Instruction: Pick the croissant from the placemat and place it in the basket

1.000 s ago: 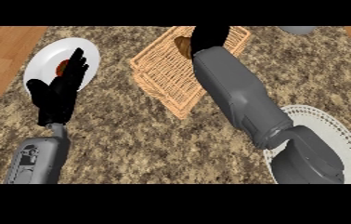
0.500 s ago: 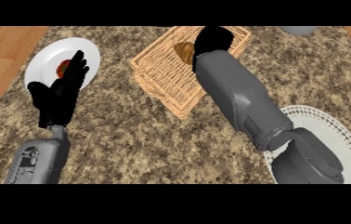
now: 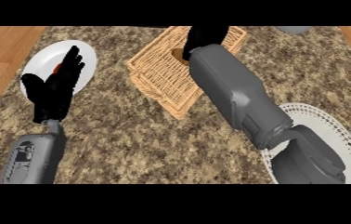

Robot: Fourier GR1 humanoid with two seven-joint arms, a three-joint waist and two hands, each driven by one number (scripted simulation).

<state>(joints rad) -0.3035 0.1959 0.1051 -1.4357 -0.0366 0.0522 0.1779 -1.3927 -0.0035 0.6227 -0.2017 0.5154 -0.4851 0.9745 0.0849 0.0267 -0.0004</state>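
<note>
- Brown croissant (image 3: 179, 54) shows as a small patch inside the basket (image 3: 161, 79), just at 9 o'clock of the right hand (image 3: 204, 36); most of it is hidden, so its long axis cannot be read.
- Right hand sits over the basket's 12 o'clock half. Its fingers are dark against the weave; whether they are curled round the croissant or released cannot be told.
- Judgement: the next move turns on this contact. If the croissant rests on the weave, the hand only needs to lift straight clear.
- Right forearm (image 3: 230, 90) crosses the basket's 3 o'clock edge and is the nearer arm by far.
- Left hand (image 3: 56, 86) rests at 9 o'clock, fingers straight and relaxed, holding nothing, in front of a white plate (image 3: 44, 60).
- Basket: tan woven wicker, rectangular, set diagonally.
- Placemat (image 3: 315, 118): white, round, lacy rim, at 4 o'clock, partly under the right arm.
- Worktop (image 3: 137, 139): speckled brown-grey stone.
</note>
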